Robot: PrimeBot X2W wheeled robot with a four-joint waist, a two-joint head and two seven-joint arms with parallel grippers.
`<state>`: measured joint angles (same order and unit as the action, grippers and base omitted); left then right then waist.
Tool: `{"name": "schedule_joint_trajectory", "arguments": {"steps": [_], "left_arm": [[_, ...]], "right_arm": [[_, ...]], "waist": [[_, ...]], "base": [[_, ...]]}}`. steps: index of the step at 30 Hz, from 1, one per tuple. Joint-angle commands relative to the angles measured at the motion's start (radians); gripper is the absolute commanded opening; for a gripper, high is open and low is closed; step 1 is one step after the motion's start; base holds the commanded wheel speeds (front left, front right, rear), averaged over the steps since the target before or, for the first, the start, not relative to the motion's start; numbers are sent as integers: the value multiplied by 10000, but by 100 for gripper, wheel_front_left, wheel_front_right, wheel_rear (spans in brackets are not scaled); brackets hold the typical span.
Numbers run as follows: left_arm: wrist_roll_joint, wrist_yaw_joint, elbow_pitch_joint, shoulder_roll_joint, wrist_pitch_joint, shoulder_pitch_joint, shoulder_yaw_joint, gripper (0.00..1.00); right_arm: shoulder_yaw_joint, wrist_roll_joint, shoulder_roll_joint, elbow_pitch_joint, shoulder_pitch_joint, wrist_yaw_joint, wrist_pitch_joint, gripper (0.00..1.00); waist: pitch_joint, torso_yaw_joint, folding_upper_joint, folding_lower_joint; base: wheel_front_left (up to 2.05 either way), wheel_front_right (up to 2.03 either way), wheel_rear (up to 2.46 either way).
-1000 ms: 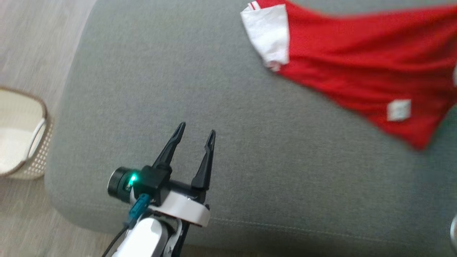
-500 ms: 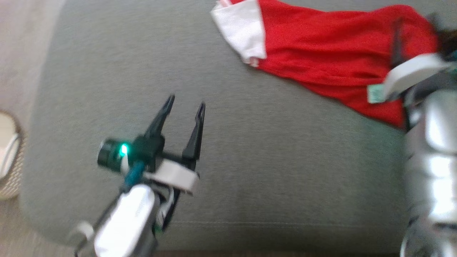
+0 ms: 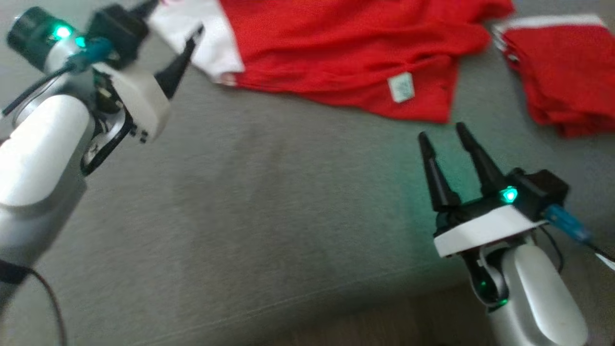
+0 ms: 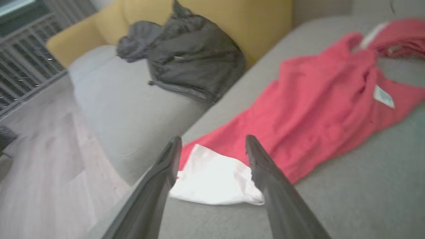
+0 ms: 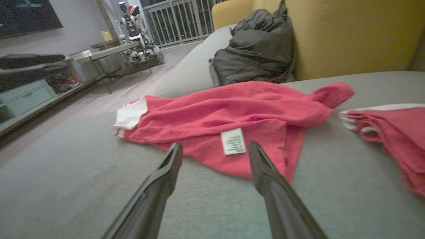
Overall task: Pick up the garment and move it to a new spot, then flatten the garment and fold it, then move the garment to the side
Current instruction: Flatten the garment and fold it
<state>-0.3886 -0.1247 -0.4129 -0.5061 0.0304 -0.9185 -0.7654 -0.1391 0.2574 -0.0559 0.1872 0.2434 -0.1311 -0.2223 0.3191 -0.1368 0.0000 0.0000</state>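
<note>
the garment (image 3: 336, 43) lies spread on the far part of the grey seat (image 3: 269, 206), its white sleeve (image 3: 216, 38) near the seat's left edge, bare seat open toward the front edge, and a folded red pile (image 3: 562, 72) near its right end. the left gripper (image 3: 173, 19), jaws wide and empty, frames the sleeve; 0.5 s ago it hung over bare seat, well apart from it. the right gripper (image 3: 442, 131), jaws wide and empty, sits just short of the near hem; 0.5 s ago that arm overlapped the garment's right end.
</note>
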Motion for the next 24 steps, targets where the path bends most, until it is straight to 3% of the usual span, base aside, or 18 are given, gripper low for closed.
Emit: {"name": "schedule_joint_trajectory", "arguments": {"steps": [1,4,7,14,24], "left_arm": [[-381,-55,271,-802,-146,-792,-358,100],[-856,-56,39,-1930,-226,-2123,-2161,100],[-877,-57,-788,-2380,42,-3254,-2902,100],[-763,-58,-2823,-2117,851,-4639,-3927,100],[-645,-59,-4103,-1687,1247,-5358,-4877,100]], "right_arm": [[-117,115,55,-556,40,4,47,100],[-124,340,55,-1064,-156,4,49,100],[-199,503,56,-1364,-188,4,19,100],[-445,796,56,-1483,-229,4,-123,100],[-418,877,56,-1423,-253,4,-258,100]], "waist": [[646,-787,0,0],[1073,-1285,0,0],[1480,-1654,0,0],[2178,-2208,0,0],[2438,-2235,0,0]], "base": [[0,0,0],[0,0,0],[0,0,0],[0,0,0],[0,0,0]]}}
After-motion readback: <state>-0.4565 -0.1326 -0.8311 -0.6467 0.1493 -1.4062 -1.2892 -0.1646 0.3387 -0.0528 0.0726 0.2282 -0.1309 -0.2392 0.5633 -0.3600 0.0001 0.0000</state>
